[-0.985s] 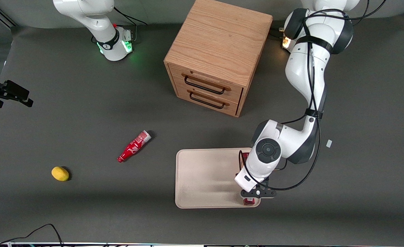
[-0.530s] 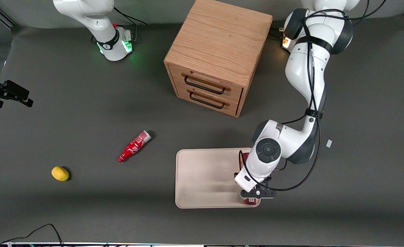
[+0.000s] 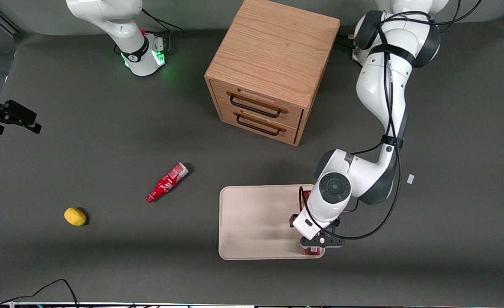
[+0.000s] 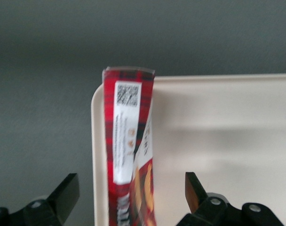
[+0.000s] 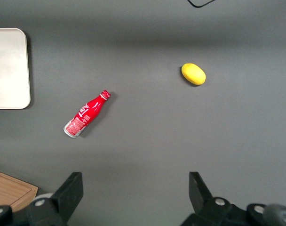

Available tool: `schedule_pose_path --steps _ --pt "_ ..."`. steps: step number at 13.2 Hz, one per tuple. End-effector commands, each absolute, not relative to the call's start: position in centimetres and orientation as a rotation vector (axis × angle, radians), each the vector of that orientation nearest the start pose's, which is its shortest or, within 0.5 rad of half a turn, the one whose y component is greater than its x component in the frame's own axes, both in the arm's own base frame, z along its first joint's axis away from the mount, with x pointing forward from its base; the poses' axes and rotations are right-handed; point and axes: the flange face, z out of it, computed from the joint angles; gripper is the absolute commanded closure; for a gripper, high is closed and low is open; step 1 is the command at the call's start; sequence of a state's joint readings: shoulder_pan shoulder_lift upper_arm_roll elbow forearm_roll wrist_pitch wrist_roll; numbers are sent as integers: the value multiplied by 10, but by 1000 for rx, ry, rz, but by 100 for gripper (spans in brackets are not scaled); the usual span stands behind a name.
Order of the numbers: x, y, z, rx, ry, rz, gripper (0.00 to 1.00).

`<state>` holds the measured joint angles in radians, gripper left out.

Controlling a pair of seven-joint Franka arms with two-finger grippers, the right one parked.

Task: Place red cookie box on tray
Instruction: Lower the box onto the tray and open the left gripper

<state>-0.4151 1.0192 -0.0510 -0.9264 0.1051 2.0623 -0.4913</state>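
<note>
In the front view, your working arm's wrist hangs over the tray (image 3: 252, 214) at its 3 o'clock edge and hides most of the red cookie box (image 3: 312, 251). Only two red ends peek out, one toward 12 o'clock and one toward 6 o'clock, so the box runs lengthwise along that edge. From the tray, the small red bottle (image 3: 167, 182) lies on the counter (image 3: 106, 128) toward 10 o'clock, the lemon (image 3: 75, 216) toward 9 o'clock and the drawer cabinet (image 3: 273, 64) toward 12 o'clock. You cannot read the fingers from here.

The left wrist view fills that gap. The tool (image 4: 130, 181) is spread wide, each finger (image 4: 70, 188) apart from the carton, gripping nothing. The box sits on the tray just inside the rim by a rounded corner, apparently on its narrow long side and leaning a little, with the label strip facing up. My judgement is that the box went down at the nearest rim because that was the shortest reach. The placement looks done, though a tilted carton may tip flat.

The right wrist view shows a tray corner, the bottle, the lemon and a corner of the drawer cabinet, not the box.
</note>
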Motion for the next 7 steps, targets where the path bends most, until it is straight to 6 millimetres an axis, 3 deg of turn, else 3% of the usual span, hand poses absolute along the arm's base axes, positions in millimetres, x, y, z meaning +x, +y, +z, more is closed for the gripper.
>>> schedule_pose_path --steps 1,2,3,4,5,7 --pt "709 -336 337 -3114 -32 -81 0" --pt "703 -327 367 -3095 -33 -40 0" --pt "703 -305 401 -3092 -36 -37 0" --pt "694 -297 422 -3098 -12 -10 0" --pt "678 -288 435 -3100 -7 5 0" --pt "653 -250 446 -3101 62 -40 0"
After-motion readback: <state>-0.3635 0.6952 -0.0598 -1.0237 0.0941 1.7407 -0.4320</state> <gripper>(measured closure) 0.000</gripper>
